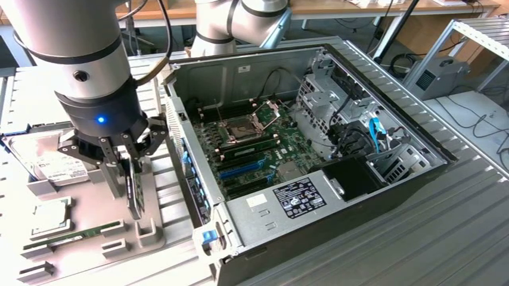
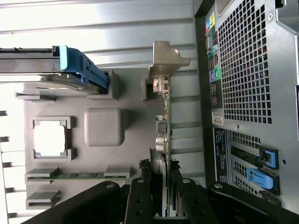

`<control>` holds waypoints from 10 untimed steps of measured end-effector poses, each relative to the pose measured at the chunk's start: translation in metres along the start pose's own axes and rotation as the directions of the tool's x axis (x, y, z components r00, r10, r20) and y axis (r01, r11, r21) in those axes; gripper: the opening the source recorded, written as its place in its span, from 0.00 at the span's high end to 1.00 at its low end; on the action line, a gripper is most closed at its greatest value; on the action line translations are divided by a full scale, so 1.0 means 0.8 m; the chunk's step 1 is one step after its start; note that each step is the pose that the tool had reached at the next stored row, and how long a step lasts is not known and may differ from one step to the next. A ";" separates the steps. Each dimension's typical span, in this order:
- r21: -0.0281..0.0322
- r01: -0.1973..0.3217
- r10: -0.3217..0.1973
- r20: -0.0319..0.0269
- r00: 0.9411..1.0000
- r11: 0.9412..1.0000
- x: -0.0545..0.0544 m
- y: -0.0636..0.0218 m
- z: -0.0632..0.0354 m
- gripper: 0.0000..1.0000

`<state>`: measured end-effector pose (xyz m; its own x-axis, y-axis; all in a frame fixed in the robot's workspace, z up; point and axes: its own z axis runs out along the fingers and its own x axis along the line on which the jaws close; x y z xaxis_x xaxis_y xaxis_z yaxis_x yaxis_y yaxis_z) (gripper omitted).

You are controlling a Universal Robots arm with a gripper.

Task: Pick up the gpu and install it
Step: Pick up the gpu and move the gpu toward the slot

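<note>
Gpu (image 1: pixel 133 186), a thin dark rectangular card with a silver metal end bracket (image 2: pixel 164 56), hangs on edge directly beneath the black multi-fingered gripper (image 1: pixel 127 164). Its lower edge is clear above the pale grey plastic fixture tray (image 1: pixel 151 231) on the ribbed grey metal desk (image 1: pixel 397 250). The gripper is closed on the gpu (image 2: pixel 164 125): in the wrist view its black fingers (image 2: pixel 139 198) press against both faces of the card's upper edge, with the bracket end reaching away from them.

Close beside the gripper, on the card's far side from the case, the tray carries a silver hard drive with a white label (image 1: pixel 56 162), a square silver processor chip (image 1: pixel 49 217) and a narrow green memory stick (image 1: pixel 71 236). On the gripper's other side, just past the tray, lies the open black computer case (image 1: pixel 397 196), its green motherboard (image 1: pixel 263 149) exposed.

By my reading, the pick-up is done: the grasp is made, and the card is lifted out of its slot. Getting it to the case calls for a steady carry, without twisting, and enough height to clear the case wall.
</note>
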<state>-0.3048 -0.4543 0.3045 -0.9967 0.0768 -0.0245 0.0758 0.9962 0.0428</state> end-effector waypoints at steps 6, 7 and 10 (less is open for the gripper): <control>0.000 0.000 0.000 0.000 1.000 1.000 0.000 0.000 -0.002 0.74; 0.000 0.000 0.000 0.000 1.000 1.000 0.000 0.000 -0.003 0.74; 0.000 0.000 0.000 0.000 1.000 1.000 0.000 0.000 -0.004 0.74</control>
<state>-0.3048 -0.4543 0.3075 -0.9967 0.0769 -0.0245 0.0758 0.9962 0.0429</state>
